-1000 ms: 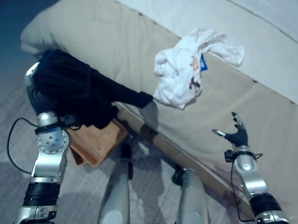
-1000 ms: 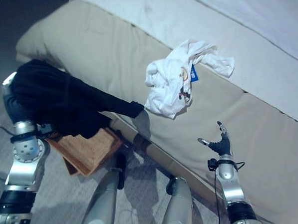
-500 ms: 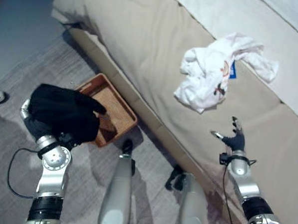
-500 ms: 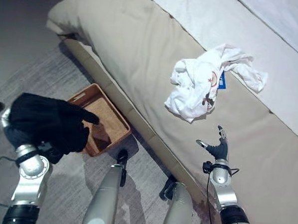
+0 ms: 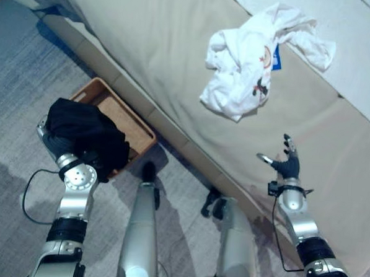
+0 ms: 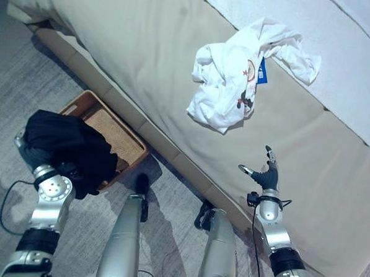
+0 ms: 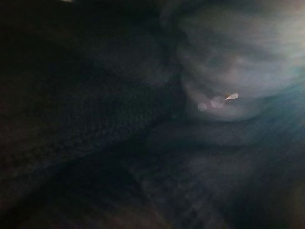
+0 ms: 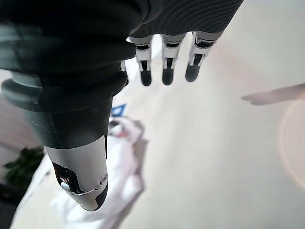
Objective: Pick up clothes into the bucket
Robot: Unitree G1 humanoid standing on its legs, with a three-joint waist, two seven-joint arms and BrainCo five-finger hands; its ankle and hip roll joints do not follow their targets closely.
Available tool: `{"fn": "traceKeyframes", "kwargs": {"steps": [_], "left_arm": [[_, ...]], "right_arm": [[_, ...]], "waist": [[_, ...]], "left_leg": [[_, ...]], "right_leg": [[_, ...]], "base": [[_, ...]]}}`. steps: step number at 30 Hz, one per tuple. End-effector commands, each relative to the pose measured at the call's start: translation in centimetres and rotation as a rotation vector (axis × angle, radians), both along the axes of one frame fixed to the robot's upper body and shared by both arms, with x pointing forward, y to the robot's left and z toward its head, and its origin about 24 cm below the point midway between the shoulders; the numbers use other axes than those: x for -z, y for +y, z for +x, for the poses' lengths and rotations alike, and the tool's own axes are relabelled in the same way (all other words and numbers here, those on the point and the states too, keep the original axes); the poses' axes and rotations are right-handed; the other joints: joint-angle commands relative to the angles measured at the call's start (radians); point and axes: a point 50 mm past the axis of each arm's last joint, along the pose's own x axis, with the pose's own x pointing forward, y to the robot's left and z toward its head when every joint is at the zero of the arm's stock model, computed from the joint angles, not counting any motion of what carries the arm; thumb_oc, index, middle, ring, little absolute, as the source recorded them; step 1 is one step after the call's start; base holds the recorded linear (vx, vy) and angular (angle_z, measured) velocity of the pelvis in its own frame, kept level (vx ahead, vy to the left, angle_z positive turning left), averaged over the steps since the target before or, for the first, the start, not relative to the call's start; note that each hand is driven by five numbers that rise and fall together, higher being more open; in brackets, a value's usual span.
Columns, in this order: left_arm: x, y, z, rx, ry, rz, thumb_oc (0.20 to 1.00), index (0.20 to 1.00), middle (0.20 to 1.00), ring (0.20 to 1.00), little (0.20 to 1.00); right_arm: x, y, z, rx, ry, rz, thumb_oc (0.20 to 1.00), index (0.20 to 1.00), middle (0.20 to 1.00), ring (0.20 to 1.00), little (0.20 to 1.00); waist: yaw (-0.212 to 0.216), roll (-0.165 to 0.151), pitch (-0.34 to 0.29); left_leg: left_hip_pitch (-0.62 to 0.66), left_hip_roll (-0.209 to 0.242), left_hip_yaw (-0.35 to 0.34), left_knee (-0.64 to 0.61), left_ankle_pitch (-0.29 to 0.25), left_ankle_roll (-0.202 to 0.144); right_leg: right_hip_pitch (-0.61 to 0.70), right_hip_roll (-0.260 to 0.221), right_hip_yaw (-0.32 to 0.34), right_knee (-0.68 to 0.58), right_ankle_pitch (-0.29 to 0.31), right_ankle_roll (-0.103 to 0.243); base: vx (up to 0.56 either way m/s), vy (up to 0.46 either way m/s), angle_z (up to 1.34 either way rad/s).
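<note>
A black garment (image 5: 86, 132) hangs bunched over the end of my left arm, whose wrist (image 5: 77, 177) shows just below it. The hand itself is buried in the cloth, which also fills the left wrist view (image 7: 95, 119). The garment droops over the near corner of a brown woven basket (image 5: 128, 124) on the floor beside the bed. A crumpled white garment (image 5: 243, 73) with a small print lies on the bed. My right hand (image 5: 288, 165) hovers open above the bed's beige cover, nearer me than the white garment (image 8: 119, 167) and apart from it.
The bed's beige cover (image 5: 146, 43) runs diagonally across the view, with a white sheet (image 5: 364, 42) at the far right. Its base edge (image 5: 172, 138) stands right behind the basket. Grey carpet (image 5: 19, 105) lies to the left.
The camera has shifted. My left arm has brought the black garment away from the bed and down over the basket. The right hand stays open over the bed.
</note>
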Motion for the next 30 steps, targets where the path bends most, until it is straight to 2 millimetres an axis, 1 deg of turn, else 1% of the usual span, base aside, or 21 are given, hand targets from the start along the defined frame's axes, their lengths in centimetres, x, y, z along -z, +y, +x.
{"fn": "traceKeyframes", "kwargs": {"steps": [1,2,3,4,6,10,12,15,16,17,18,20,22,23,26,29,30], "left_arm": [[-3.2,1.3,-0.8,-0.086,-0.200,0.028,0.200,0.200,0.200,0.200,0.200],[-4.4,1.4,-0.9,-0.102,-0.259,0.030,0.200,0.200,0.200,0.200,0.200],[-4.8,1.8,-1.1,-0.128,-0.275,0.033,0.200,0.200,0.200,0.200,0.200],[-4.8,1.8,-1.1,-0.129,-0.275,0.033,0.200,0.200,0.200,0.200,0.200],[-5.7,2.8,-1.3,-0.165,-0.307,0.039,0.200,0.200,0.200,0.200,0.200],[-6.5,4.1,-1.6,-0.219,-0.320,0.060,0.200,0.200,0.200,0.200,0.200],[-6.6,4.3,-1.6,-0.230,-0.318,0.063,0.200,0.200,0.200,0.200,0.200],[-6.9,5.1,-2.0,-0.286,-0.333,0.056,0.200,0.200,0.200,0.200,0.200],[-6.9,5.1,-2.0,-0.287,-0.333,0.056,0.200,0.200,0.200,0.200,0.200],[-7.7,5.2,-2.0,-0.295,-0.374,0.044,0.200,0.200,0.200,0.200,0.200],[-7.7,5.2,-1.9,-0.295,-0.375,0.044,0.200,0.200,0.200,0.200,0.200],[-8.9,5.0,-2.2,-0.287,-0.443,0.052,0.200,0.200,0.200,0.200,0.200],[-10.3,4.8,-3.0,-0.275,-0.520,0.072,0.200,0.200,0.200,0.200,0.200],[-10.3,4.8,-3.0,-0.275,-0.520,0.072,0.200,0.200,0.200,0.200,0.200],[-11.2,4.6,-2.8,-0.234,-0.559,0.059,0.200,0.200,0.200,0.200,0.200],[-11.4,4.6,-2.7,-0.226,-0.554,0.067,0.200,0.200,0.200,0.200,0.200],[-11.4,4.7,-2.5,-0.225,-0.545,0.059,0.200,0.200,0.200,0.200,0.200]], "right_arm": [[-1.1,-0.6,-0.2,0.004,-0.073,-0.025,1.000,1.000,1.000,1.000,1.000],[-0.7,-0.4,-0.2,0.005,-0.057,-0.021,1.000,1.000,1.000,1.000,1.000],[-0.5,-0.4,-0.3,0.003,-0.052,-0.020,1.000,1.000,1.000,1.000,1.000],[-0.5,-0.4,-0.3,0.003,-0.052,-0.020,1.000,1.000,1.000,1.000,1.000],[-0.1,-0.4,-0.5,-0.010,-0.033,-0.020,1.000,1.000,1.000,1.000,1.000],[0.0,0.0,-0.7,-0.041,-0.024,-0.021,1.000,1.000,1.000,1.000,1.000],[0.1,0.1,-0.7,-0.045,-0.020,-0.019,1.000,1.000,1.000,1.000,1.000],[0.1,0.4,-0.6,-0.068,-0.019,-0.024,1.000,1.000,1.000,1.000,1.000],[0.1,0.4,-0.6,-0.068,-0.020,-0.023,1.000,1.000,1.000,1.000,1.000],[0.2,0.5,-0.6,-0.071,-0.016,-0.018,1.000,1.000,1.000,1.000,1.000],[0.1,0.5,-0.6,-0.071,-0.016,-0.018,1.000,1.000,1.000,1.000,1.000],[0.3,0.7,-0.5,-0.069,-0.008,-0.013,1.000,1.000,1.000,1.000,1.000],[0.8,0.5,-0.7,-0.059,0.017,-0.018,1.000,1.000,1.000,1.000,1.000],[0.8,0.5,-0.7,-0.060,0.017,-0.019,1.000,1.000,1.000,1.000,1.000],[1.1,0.4,-0.8,-0.065,0.043,-0.028,1.000,1.000,1.000,1.000,1.000],[1.3,0.4,-0.8,-0.069,0.052,-0.028,1.000,1.000,1.000,1.000,1.000],[1.2,0.4,-0.7,-0.072,0.050,-0.024,1.000,1.000,1.000,1.000,1.000]], "waist": [[0.003,0.019,-0.012],[0.003,0.017,-0.014],[0.001,0.016,-0.016],[0.000,0.016,-0.016],[-0.003,0.014,-0.029],[-0.015,0.014,-0.049],[-0.017,0.013,-0.054],[-0.024,0.010,-0.058],[-0.024,0.010,-0.058],[-0.026,0.010,-0.053],[-0.025,0.009,-0.052],[-0.023,0.009,-0.044],[-0.016,0.009,-0.043],[-0.016,0.009,-0.041],[-0.016,0.016,-0.055],[-0.018,0.020,-0.060],[-0.021,0.020,-0.057]], "left_leg": [[0.041,0.023,-0.008,-0.015,-0.036,-0.014],[0.043,0.020,-0.006,-0.023,-0.036,-0.013],[0.046,0.018,-0.005,-0.026,-0.037,-0.011],[0.046,0.018,-0.005,-0.026,-0.037,-0.011],[0.046,0.015,-0.008,-0.028,-0.042,-0.009],[0.028,0.016,-0.008,-0.005,-0.058,-0.006],[0.020,0.019,-0.008,0.007,-0.064,-0.006],[0.006,0.027,-0.001,0.025,-0.072,-0.006],[0.006,0.027,0.000,0.026,-0.072,-0.005],[0.008,0.031,0.005,0.018,-0.068,-0.007],[0.009,0.031,0.005,0.016,-0.067,-0.007],[0.021,0.030,0.007,-0.007,-0.058,-0.007],[0.047,0.027,0.014,-0.036,-0.054,-0.003],[0.051,0.027,0.015,-0.039,-0.053,-0.003],[0.075,0.022,0.018,-0.071,-0.044,-0.004],[0.090,0.021,0.018,-0.090,-0.040,-0.005],[0.087,0.017,0.030,-0.109,-0.002,0.000]], "right_leg": [[0.015,-0.022,0.043,-0.058,0.141,0.075],[0.019,-0.025,0.044,-0.069,0.147,0.078],[0.020,-0.026,0.045,-0.072,0.149,0.080],[0.021,-0.026,0.045,-0.073,0.149,0.080],[0.019,-0.028,0.045,-0.077,0.146,0.080],[0.001,-0.023,0.054,-0.061,0.136,0.078],[-0.008,-0.021,0.058,-0.056,0.134,0.078],[-0.025,-0.014,0.071,-0.051,0.137,0.080],[-0.026,-0.014,0.071,-0.051,0.137,0.080],[-0.027,-0.012,0.073,-0.060,0.148,0.084],[-0.026,-0.012,0.074,-0.061,0.149,0.084],[-0.018,-0.007,0.076,-0.082,0.166,0.091],[0.000,-0.005,0.076,-0.107,0.173,0.093],[0.003,-0.004,0.076,-0.110,0.175,0.093],[0.022,-0.006,0.075,-0.133,0.177,0.094],[0.025,-0.007,0.076,-0.141,0.180,0.094],[0.023,-0.012,0.069,-0.165,0.217,0.084]], "base": [[0.03,0.011,-0.07],[0.05,0.013,-0.04],[0.04,0.002,-0.01],[0.00,0.000,0.00],[0.00,0.000,0.00],[0.00,0.000,0.00],[0.00,0.000,0.00],[0.00,0.005,-0.02],[0.00,0.021,-0.10],[-0.01,0.007,-0.10],[0.00,0.003,-0.08],[0.00,-0.009,-0.05],[0.02,-0.005,-0.09],[0.02,0.005,-0.12],[0.01,0.006,-0.12],[-0.03,0.015,-0.02],[0.00,0.000,0.00]]}}
